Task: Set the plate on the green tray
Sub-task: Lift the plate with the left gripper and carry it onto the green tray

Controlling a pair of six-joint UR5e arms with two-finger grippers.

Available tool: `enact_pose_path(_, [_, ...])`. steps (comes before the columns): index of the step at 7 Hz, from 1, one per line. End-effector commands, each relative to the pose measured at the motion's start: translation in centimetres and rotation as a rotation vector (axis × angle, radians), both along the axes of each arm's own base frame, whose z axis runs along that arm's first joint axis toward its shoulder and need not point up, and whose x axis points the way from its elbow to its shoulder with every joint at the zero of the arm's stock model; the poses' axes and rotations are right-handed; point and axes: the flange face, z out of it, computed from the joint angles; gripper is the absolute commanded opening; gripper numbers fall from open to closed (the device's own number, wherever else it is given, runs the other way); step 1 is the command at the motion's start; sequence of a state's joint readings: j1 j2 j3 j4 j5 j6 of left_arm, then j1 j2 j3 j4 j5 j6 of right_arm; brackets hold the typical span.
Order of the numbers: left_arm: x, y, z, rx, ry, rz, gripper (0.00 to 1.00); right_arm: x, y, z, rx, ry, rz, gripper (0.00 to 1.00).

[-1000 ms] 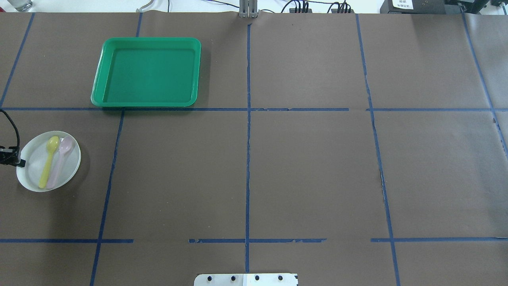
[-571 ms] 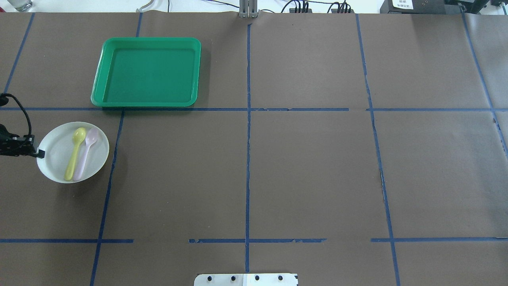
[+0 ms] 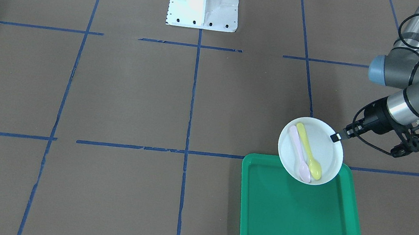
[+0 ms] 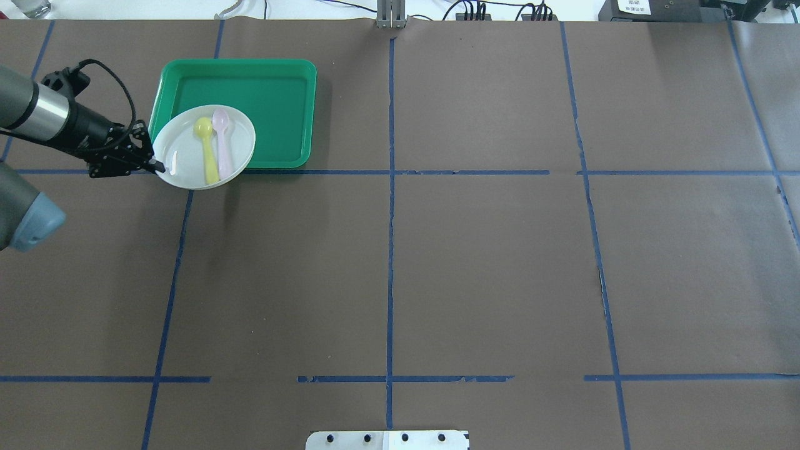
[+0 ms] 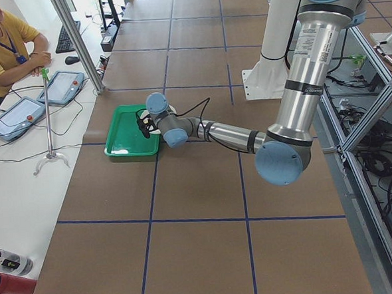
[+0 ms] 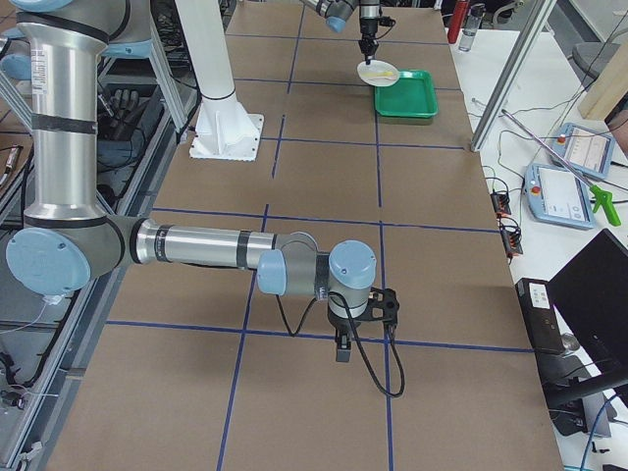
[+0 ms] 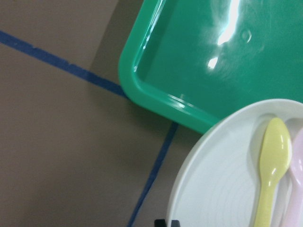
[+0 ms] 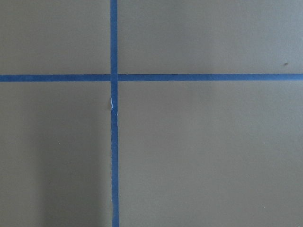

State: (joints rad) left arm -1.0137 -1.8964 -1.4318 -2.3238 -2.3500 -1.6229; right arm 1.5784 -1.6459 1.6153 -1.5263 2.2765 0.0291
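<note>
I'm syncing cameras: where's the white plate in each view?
Front-facing: plate right of centre, overlapping the top edge of the green tray.
Overhead: plate upper left, over the tray's lower-left corner.
Exterior left: left of centre, mostly behind the near arm.
Exterior right: plate top, right of centre.
Left wrist: plate bottom right.
Right wrist: not in it.
Shared landmark: green tray.

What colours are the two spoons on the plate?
Yellow spoon and pale pink spoon; clearest in the overhead view.

Green tray (image 4: 282, 87) on taped brown table (image 4: 487, 269)
</note>
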Motion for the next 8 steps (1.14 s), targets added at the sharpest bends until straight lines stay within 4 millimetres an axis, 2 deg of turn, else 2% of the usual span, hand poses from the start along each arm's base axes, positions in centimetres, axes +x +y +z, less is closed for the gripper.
enact_pose_path(1, [2.6,-6.1,1.0,-0.161,-0.077,-0.225,0.00,0.0,0.0,0.0,0.000,0.000,0.000,1.00])
enact_pose_path(2, [4.0,-8.7,0.9,-0.210,-0.104,-0.306,0.00,0.0,0.0,0.0,0.000,0.000,0.000,1.00])
enact_pose_path(3, [4.8,-8.7,0.6,-0.217,-0.101,-0.308,0.00,0.0,0.0,0.0,0.000,0.000,0.000,1.00])
enact_pose_path(5, [7.8,-6.2,-0.4,-0.149,-0.058,-0.247,0.57,0.0,0.0,0.0,0.000,0.000,0.000,1.00])
enact_pose_path(6, [6.7,-4.6,-1.1,-0.122,-0.036,-0.240,0.74,0.0,0.0,0.0,0.000,0.000,0.000,1.00])
enact_pose_path(7, [3.9,-1.6,-1.2,-0.061,-0.021,-0.222,0.72,0.0,0.0,0.0,0.000,0.000,0.000,1.00])
enact_pose_path(8, [1.3,1.5,0.6,0.043,-0.044,-0.133,0.72,0.0,0.0,0.0,0.000,-0.001,0.000,1.00])
